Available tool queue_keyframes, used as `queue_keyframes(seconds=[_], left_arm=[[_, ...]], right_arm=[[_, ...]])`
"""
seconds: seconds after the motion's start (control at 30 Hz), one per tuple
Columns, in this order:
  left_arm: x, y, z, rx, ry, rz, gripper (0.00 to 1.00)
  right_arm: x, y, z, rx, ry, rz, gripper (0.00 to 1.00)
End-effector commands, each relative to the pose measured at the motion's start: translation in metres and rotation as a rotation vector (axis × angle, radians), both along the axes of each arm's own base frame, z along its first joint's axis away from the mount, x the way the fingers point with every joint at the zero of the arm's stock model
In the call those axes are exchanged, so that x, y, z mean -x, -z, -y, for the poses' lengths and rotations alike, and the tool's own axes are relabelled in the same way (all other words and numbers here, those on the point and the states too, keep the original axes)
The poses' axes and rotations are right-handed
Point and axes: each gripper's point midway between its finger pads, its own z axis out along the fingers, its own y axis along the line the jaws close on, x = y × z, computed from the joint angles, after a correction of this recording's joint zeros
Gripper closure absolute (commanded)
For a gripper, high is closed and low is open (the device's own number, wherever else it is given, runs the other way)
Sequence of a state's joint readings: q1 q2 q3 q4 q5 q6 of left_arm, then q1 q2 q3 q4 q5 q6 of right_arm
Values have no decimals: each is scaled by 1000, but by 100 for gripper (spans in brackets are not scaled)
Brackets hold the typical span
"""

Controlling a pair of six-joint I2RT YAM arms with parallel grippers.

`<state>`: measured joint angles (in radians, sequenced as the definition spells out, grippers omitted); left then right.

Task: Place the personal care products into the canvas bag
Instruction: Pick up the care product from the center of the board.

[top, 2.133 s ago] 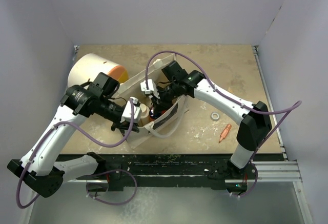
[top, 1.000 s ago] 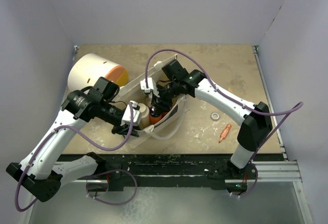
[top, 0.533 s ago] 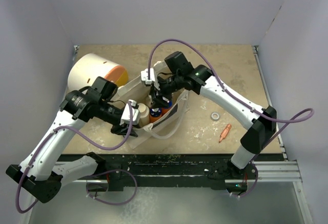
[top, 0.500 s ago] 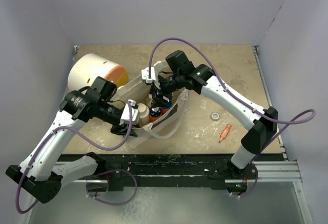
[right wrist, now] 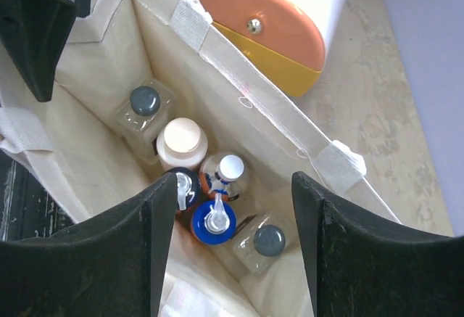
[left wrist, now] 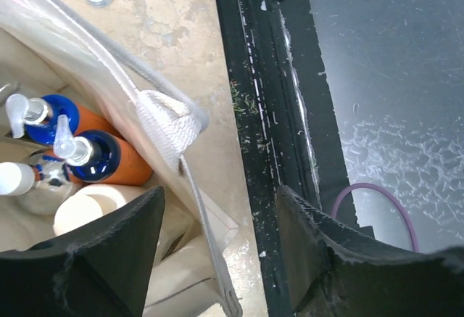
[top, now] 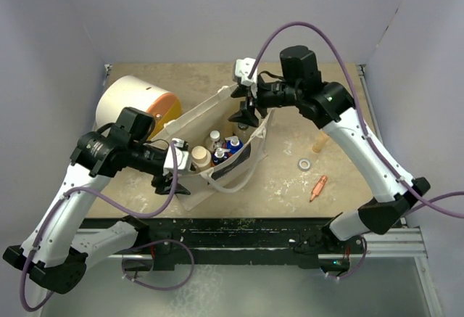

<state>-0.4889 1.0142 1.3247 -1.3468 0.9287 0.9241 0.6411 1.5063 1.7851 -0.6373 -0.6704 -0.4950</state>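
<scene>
The canvas bag (top: 194, 117) stands open mid-table with several personal care products upright inside. In the right wrist view I see two clear bottles with black caps (right wrist: 145, 101), a white one with a tan cap (right wrist: 181, 137), a white-capped one (right wrist: 231, 166) and orange ones with blue tops (right wrist: 212, 219). A beige tapered bottle (top: 320, 143) stands on the table right of the bag. My right gripper (top: 244, 112) hangs open above the bag's far rim, holding nothing. My left gripper (left wrist: 217, 259) is open at the near rim, with the bag's rim (left wrist: 192, 194) loose between its fingers.
A big white drum with an orange end (top: 134, 99) lies behind the bag at the left. A small tape ring (top: 305, 165) and an orange item (top: 317, 186) lie on the table to the right. The table's black front edge (left wrist: 268, 114) runs close to the left gripper.
The right arm has lifted out of the bag and swung back and right, jaws opening. The left jaws have opened off the bag's rim. The bag mouth now gapes wider.
</scene>
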Motion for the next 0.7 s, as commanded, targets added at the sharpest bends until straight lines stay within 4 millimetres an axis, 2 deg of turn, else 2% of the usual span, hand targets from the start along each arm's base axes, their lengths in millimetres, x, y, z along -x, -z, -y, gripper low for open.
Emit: queue_keyframes(seconds=[0.0, 0.2, 0.37, 0.53, 0.67], left_arm=[[-9, -28, -1, 51, -68, 76, 32], [-27, -50, -9, 64, -201, 135, 26], [-43, -61, -17, 71, -313, 173, 25], [-61, -73, -26, 89, -432, 206, 23], [-76, -77, -37, 85, -543, 220, 22]], right_arm=[[-6, -45, 28, -85, 119, 61, 34], [-26, -58, 81, -128, 320, 85, 32], [-48, -55, 136, -129, 568, 98, 30], [-55, -39, 191, -112, 795, 67, 29], [-58, -11, 247, -37, 1038, 66, 28]])
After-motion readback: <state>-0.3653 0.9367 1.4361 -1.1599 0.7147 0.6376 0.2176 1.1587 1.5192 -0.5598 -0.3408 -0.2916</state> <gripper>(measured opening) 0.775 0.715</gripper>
